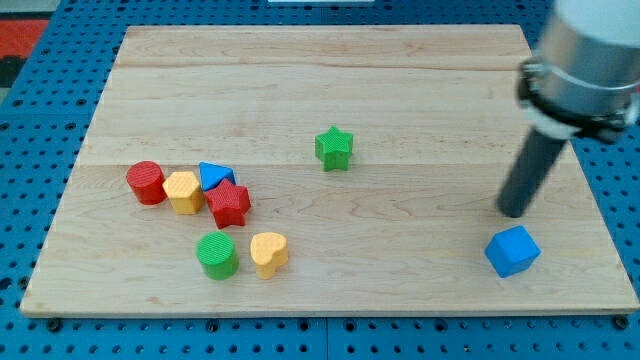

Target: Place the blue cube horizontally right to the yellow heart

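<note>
The blue cube sits level with the yellow heart but well apart; my tip (no gripper) hovers just above it.

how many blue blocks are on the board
2. The blue cube sits near the view's bottom right, just below my tip; the blue triangle is in the left cluster, partly hidden by the red star.

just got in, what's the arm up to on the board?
My tip sits just above the blue cube near the view's bottom right, with a small gap between them. The yellow heart is far to the view's left, at roughly the same height, beside the green cylinder. The green star stands alone mid-board.
</note>
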